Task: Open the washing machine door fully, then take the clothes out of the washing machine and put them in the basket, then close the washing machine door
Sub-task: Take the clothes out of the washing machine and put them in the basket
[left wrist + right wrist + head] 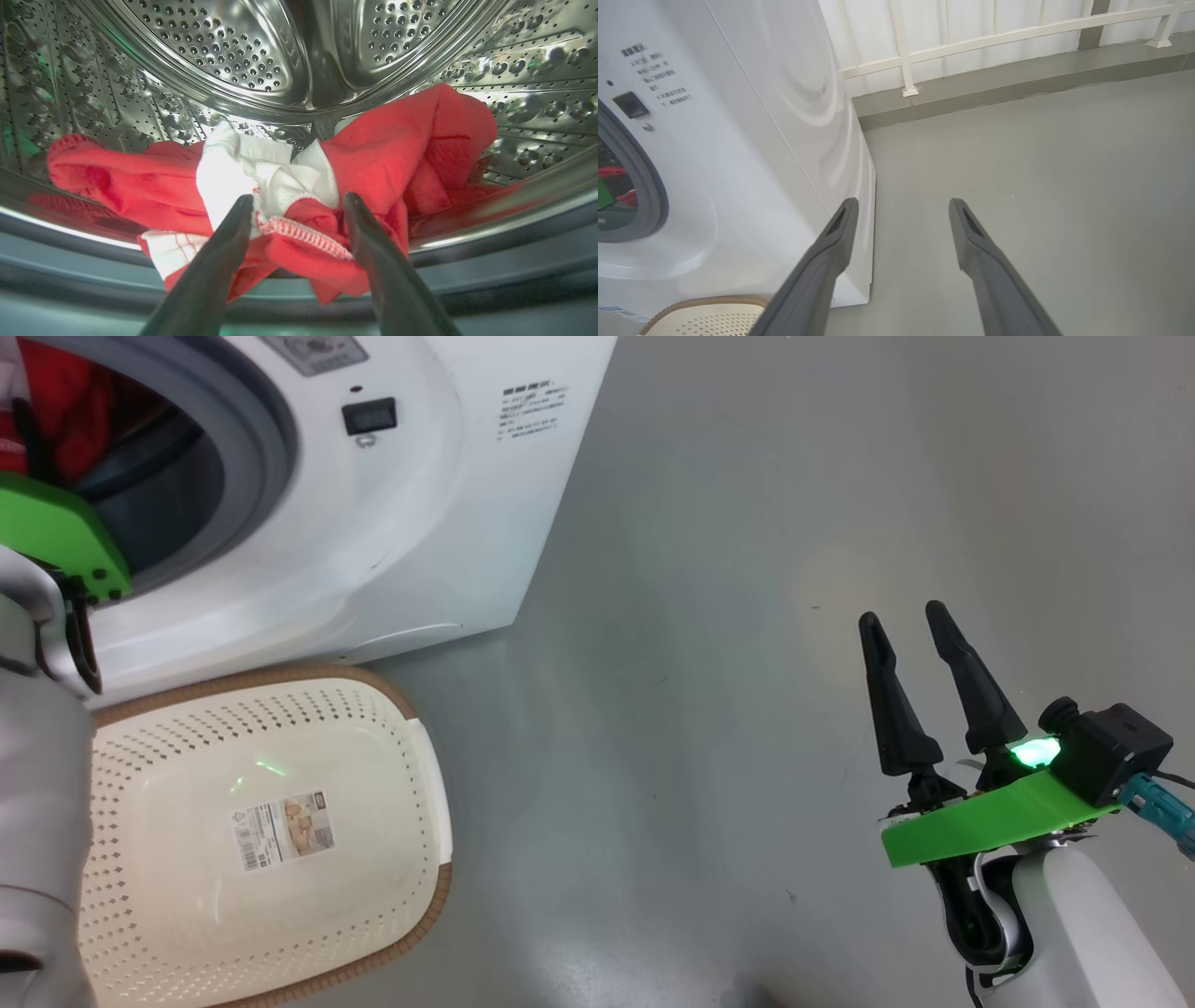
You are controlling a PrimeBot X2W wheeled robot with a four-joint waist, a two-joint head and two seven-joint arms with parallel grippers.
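Left pincer (296, 205) spread wide, straddling the clothes (397, 140) at 6 o'clock in the drum (224, 46); contact unclear. Right pincer (901, 611) gapes empty at 3 o'clock. The basket (425, 784), at 7, is cut off.

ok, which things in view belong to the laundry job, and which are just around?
Job:
- washing machine
- clothes, in its drum, between the fingers of the open left gripper
- basket, by the machine, no clothes seen in it

Just around:
- white railing
- grey floor
- right gripper, open, holding nothing
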